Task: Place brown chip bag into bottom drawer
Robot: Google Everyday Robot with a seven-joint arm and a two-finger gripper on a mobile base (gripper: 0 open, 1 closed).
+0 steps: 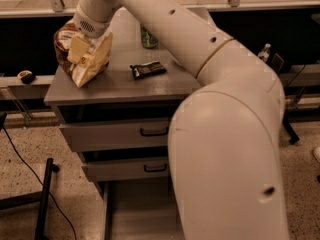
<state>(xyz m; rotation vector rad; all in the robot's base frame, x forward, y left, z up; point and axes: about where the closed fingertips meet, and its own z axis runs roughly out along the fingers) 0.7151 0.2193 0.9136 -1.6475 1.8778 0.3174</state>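
Tool seemingly atop brown chip bag

My gripper sits at the top of the brown chip bag, whose crinkled film looks faintly glossy. My arm wears a smooth, matt cream plastic shell. The cabinet top is flat, matt grey, and the bottom drawer has the same plain smooth finish. The black packet shines slightly.
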